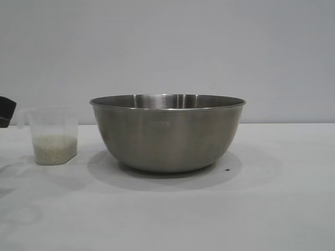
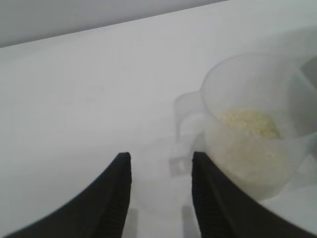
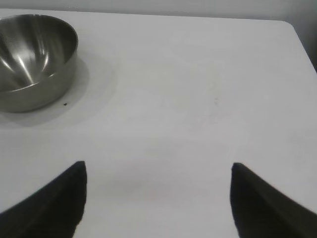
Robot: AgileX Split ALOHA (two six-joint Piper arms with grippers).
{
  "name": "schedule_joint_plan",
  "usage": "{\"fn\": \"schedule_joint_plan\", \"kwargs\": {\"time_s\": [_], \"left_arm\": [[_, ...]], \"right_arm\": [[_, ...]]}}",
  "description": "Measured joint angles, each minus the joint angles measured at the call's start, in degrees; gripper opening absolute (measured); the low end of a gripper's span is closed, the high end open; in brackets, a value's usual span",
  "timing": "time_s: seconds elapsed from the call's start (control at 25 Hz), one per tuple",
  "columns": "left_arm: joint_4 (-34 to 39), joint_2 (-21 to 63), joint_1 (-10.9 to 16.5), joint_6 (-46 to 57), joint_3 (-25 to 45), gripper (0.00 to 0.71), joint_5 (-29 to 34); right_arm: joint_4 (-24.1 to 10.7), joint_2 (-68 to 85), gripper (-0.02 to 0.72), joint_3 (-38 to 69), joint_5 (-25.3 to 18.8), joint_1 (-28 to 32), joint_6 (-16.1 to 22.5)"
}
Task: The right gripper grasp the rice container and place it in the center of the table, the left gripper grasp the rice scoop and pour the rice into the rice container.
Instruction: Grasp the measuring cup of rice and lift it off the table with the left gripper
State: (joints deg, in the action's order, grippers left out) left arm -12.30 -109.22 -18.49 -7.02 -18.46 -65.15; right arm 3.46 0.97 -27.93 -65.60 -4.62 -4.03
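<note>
Pincers first: the left pincer (image 2: pixel 161 191) reaches low over the counter (image 1: pixel 272 209), its two black fingers (image 2: pixel 116 198) set partly apart with nothing between them, their tips just short of the scoop's handle and touching neither handle nor cup. In the exterior view only a dark corner of this arm shows at the left edge, beside the scoop (image 1: pixel 53 137). The right pincer (image 3: pixel 158 198) hangs well away over bare counter, tilted down, its fingers spread wide and holding nothing. One bowl (image 1: pixel 167 133) stands upright about mid-counter, resting on its small flat base; the part of its inside that shows looks bare steel. A faint stamped mark sits on its near side below the rim, too small to read. One scoop stands upright on the counter to the left of the bowl, near it but apart. Rice (image 1: pixel 54 149) fills roughly its lower half. From the left wrist the scoop's side handle faces the fingers. One small dark speck (image 1: pixel 227 169) lies on the counter by the bowl's right foot. No other writing shows anywhere.
</note>
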Motion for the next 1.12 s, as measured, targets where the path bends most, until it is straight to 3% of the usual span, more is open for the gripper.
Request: {"fn": "schedule_joint_plan", "kwargs": {"time_s": [0.44, 0.76, 0.8, 0.92, 1.12], "left_arm": [[1.27, -4.44, 0.13, 0.46, -4.8, 0.259, 0.0], [1.64, -6.83, 2.71, 0.87, -7.52, 0.259, 0.0], [1.79, -7.05, 2.82, 0.99, -7.85, 0.186, 0.0], [3.34, -7.28, 2.94, 1.09, -8.46, 0.089, 0.0], [4.76, -7.41, 2.94, 1.09, -9.78, 0.1, 0.0]], "right_arm": [[0.0, 0.0, 0.535, 0.0, 0.07, 0.0, 0.0], [0.0, 0.0, 0.535, 0.0, 0.07, 0.0, 0.0], [0.0, 0.0, 0.535, 0.0, 0.07, 0.0, 0.0], [0.0, 0.0, 0.535, 0.0, 0.07, 0.0, 0.0], [0.0, 0.0, 0.535, 0.0, 0.07, 0.0, 0.0]]}}
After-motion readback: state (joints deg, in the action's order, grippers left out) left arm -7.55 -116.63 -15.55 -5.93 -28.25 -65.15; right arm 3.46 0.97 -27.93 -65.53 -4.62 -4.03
